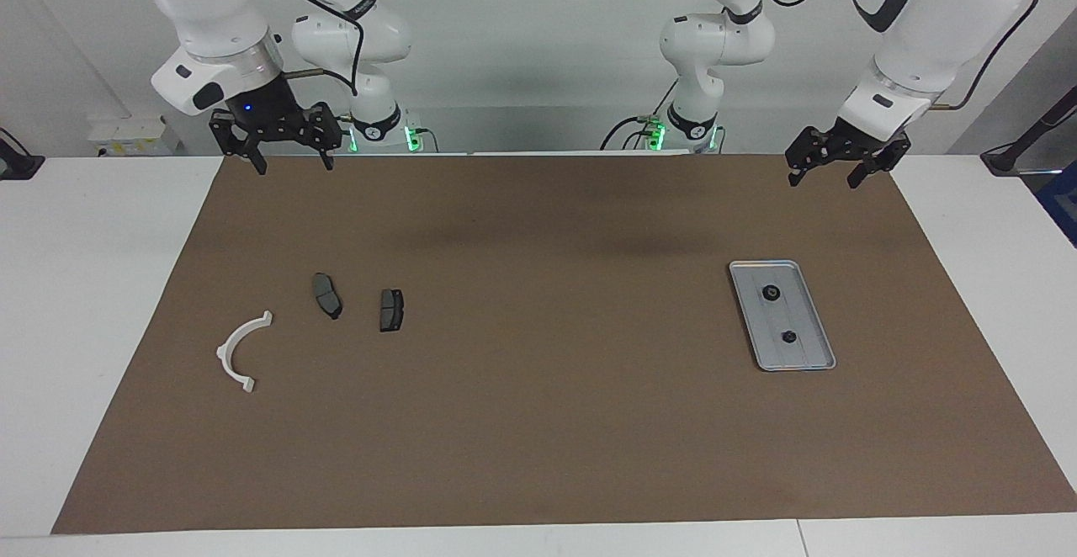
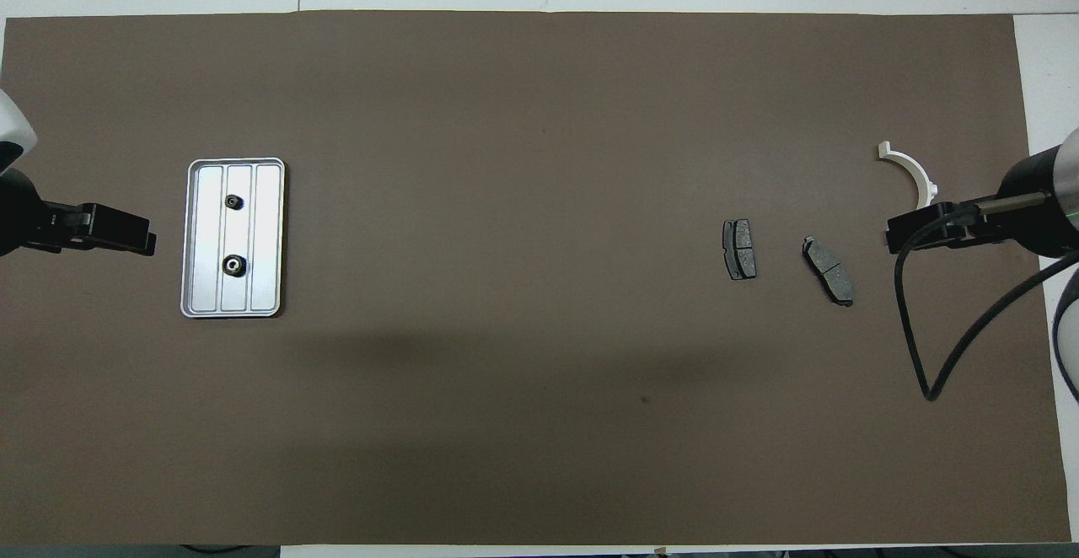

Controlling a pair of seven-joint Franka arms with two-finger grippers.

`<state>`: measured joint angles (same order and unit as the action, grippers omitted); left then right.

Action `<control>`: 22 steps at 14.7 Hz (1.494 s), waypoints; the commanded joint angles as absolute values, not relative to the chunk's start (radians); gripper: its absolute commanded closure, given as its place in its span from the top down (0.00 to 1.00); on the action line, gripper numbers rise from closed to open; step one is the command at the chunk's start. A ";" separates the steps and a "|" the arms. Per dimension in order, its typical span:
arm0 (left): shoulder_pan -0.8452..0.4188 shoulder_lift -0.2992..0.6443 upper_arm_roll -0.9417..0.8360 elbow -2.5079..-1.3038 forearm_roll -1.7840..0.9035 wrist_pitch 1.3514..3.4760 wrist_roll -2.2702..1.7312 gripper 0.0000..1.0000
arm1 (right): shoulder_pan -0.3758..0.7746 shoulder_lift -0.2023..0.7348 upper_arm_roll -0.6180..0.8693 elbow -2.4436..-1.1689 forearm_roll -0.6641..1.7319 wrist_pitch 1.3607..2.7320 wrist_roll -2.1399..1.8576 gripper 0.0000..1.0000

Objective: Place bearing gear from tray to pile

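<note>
We see a white counter (image 1: 84,288) covered by a broad brown mat (image 1: 538,389), with a pale wall and the two white arm bases along the top of the facing view.

At the centre right of the facing view, toward the left arm's end, lies the silver-grey ridged tray (image 1: 806,353). Two small dark bearing gears sit in it, apart from each other along its middle lane: one bearing gear (image 1: 770,293) nearer to the robots, the other bearing gear (image 1: 788,337) farther from them. In the overhead view the tray (image 2: 202,288) appears at the centre left of the frame.

At the centre left of the facing view, toward the right arm's end, lies the pile, its parts spread loosely and not touching: a white curved half-ring bracket (image 1: 238,351), then a dark grey brake pad (image 1: 326,295) with a tapered end, then a squarer brake pad (image 1: 391,310) closest to the counter's middle.

The left end effector (image 1: 838,176) hangs in the upper right of the facing view, raised over the mat's right side, about midway between its near and far edges, its fingers spread wide and holding nothing. The right end effector (image 1: 292,164) hangs in the upper left of that view, over the left side of the mat, about midway between the same edges, also spread wide and empty. Both are well apart from the tray and the pile.
</note>
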<state>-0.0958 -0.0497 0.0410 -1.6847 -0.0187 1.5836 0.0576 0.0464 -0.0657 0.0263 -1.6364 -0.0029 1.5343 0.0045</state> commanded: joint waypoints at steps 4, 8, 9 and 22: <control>-0.095 -0.058 0.043 -1.704 -0.005 1.600 0.064 1.00 | 0.038 -0.080 0.032 -1.649 0.017 1.551 0.014 1.00; -0.097 -0.074 0.045 -1.729 -0.005 1.594 -0.013 1.00 | 0.041 -0.080 0.031 -1.649 0.017 1.551 0.015 1.00; -0.095 -0.084 0.043 -1.746 -0.005 1.589 -0.044 1.00 | 0.040 -0.080 0.032 -1.649 0.017 1.551 0.015 1.00; -0.081 -0.052 0.049 -2.183 -0.003 2.169 0.069 0.95 | 0.029 -0.080 0.021 -1.644 0.020 1.585 0.021 1.00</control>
